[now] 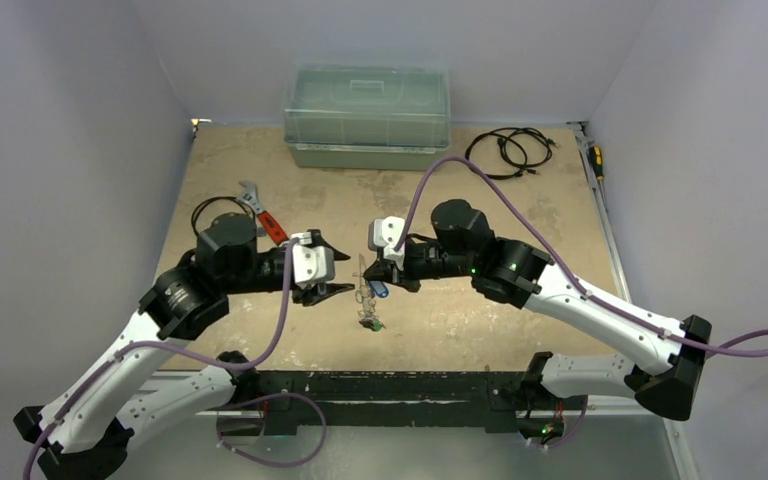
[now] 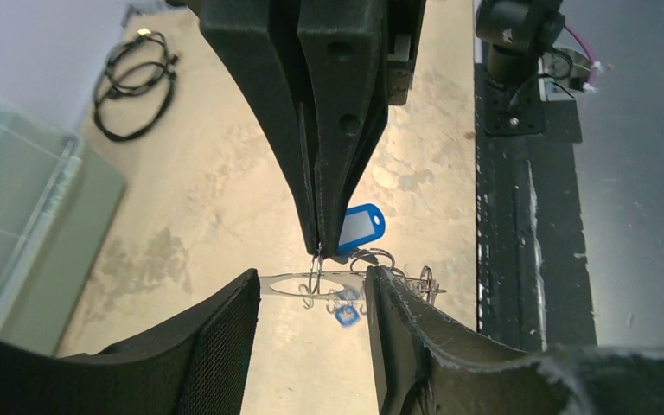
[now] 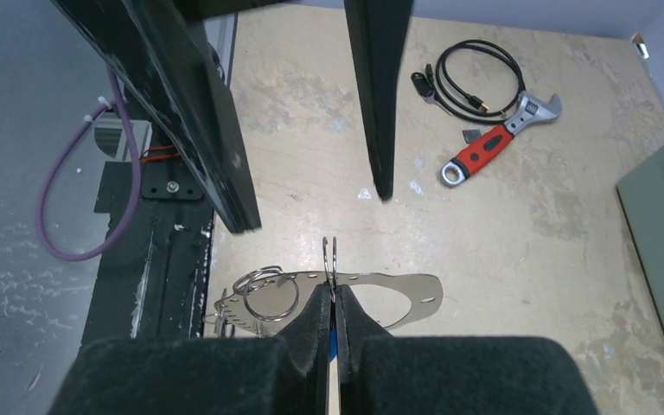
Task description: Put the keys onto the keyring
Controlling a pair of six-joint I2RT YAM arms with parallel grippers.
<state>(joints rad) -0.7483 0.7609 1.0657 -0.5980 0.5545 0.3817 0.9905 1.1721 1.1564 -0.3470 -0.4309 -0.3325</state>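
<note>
- Counter of worn tan board carried everything; one counter, with the two arm bases bolted at its near edge.
- Two arms, left and right, reached inward so that their tips faced each other over the middle, which I judged suited a hand-to-hand threading job.
- One clear lidded bin stood at the far edge, well apart from the work.
- Two black cable coils lay out of the way, one at the far right and one beside the wrench.
- One red-handled wrench lay on the far left, untouched.
- Left fingers were spread and released, framing the keyring from either side, likely ready to steady it.
- Right fingers were clenched on the blue-tagged key, whose small wire ring poked out past their tips.
- One keyring, a long silvery oblong, hung from the right fingertips above the counter's middle. It was lifted well clear of the counter.
- Other keys clustered at its near end. Two blue tags showed in all, and the top view showed a speck of green, but the exact number of keys could not be told.
</note>
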